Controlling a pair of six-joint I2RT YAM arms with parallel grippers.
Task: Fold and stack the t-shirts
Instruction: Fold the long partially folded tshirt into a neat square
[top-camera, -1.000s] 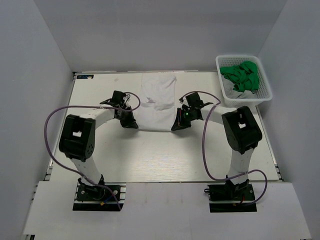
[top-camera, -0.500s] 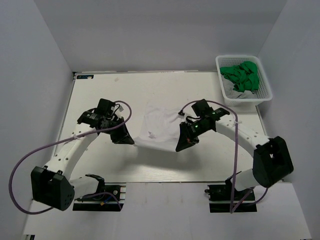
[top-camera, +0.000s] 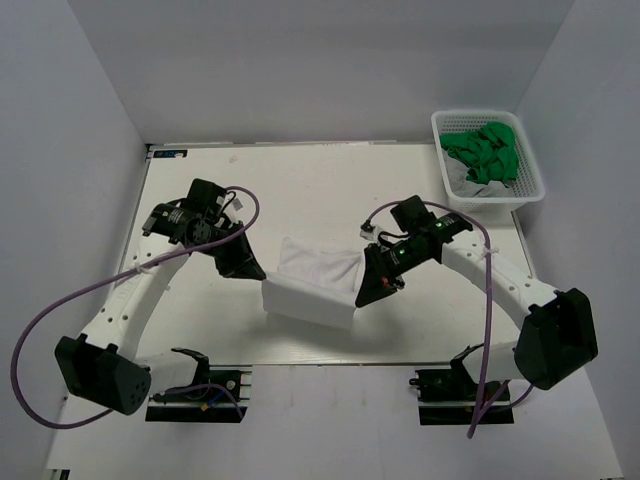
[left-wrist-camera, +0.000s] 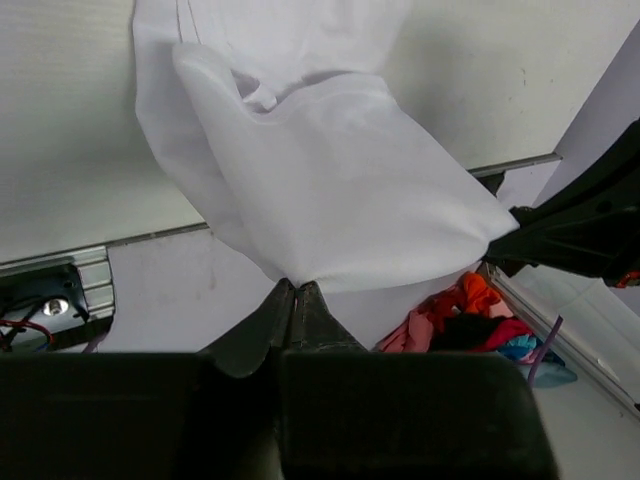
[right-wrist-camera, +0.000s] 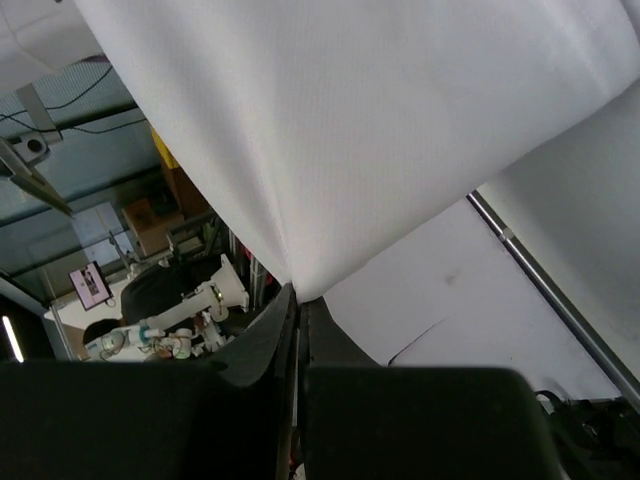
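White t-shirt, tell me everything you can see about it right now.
The white t-shirt is plain, thin, soft cloth with no print. It is doubled over into a wide band around the middle of the table, toward its near edge. The left claw and the right claw are each shut on one end, pinching a bunched corner, so the cloth spans between them. Its far part lies rumpled on the table.

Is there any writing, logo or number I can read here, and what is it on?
No text can be read.
The white t-shirt and green t-shirts: no print visible.
A sticker at the table's far left corner: too small to read.
A small screen in the right wrist view's background: blurred.
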